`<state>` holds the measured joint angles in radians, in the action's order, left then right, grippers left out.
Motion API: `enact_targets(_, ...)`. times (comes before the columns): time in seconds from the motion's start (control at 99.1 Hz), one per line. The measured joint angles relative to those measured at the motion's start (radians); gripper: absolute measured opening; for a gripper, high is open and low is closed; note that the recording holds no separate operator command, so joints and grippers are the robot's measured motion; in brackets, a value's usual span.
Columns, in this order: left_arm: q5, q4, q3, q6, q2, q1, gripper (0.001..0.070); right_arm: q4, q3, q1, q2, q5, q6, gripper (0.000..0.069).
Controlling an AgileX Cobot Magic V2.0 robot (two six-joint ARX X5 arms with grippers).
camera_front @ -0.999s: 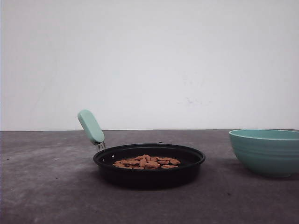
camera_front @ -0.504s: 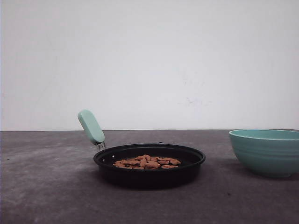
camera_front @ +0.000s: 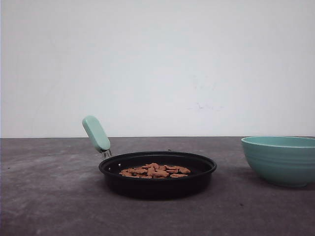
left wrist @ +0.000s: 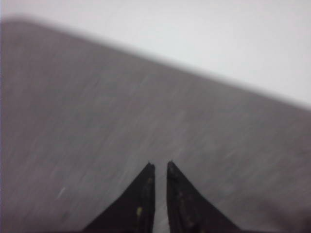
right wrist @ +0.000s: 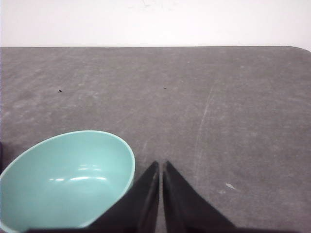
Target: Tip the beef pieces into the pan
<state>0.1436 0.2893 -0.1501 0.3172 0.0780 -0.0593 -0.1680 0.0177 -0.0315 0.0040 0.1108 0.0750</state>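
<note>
Beef pieces [camera_front: 154, 170] inside pan [camera_front: 157, 184]

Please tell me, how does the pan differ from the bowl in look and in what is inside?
The pan is black and shallow; the bowl is teal and deeper, with faint ribs. The pan has a mint-green handle; the bowl has none. The pan holds the beef pieces; the bowl's inside, seen from the right wrist, is empty. Both are round and stand upright on the grey table.
</note>
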Motion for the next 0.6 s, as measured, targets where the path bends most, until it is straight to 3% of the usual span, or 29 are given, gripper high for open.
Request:
enact_targets(0.131,0.000,0.001,0.073,-0.023,-0.054,0.026,0.0018,0.000,0.000,0.000,0.000,0.000,0.000,0.0011)
enact_targets(0.283,-0.013,-0.060,0.098,-0.097,-0.073,0.029,0.0018,0.000,0.000,0.000,0.000,-0.001,0.000,0.0011)
enact_targets(0.454,-0.075,-0.062,0.100,-0.185,-0.074,0.029,0.0018,0.000,0.000,0.000,0.000,-0.004,0.000,0.0011)
enact_targets(0.595,-0.129,-0.062,0.101,-0.196,-0.073,0.029,0.0018,0.000,0.000,0.000,0.000,-0.005,0.000,0.0011)
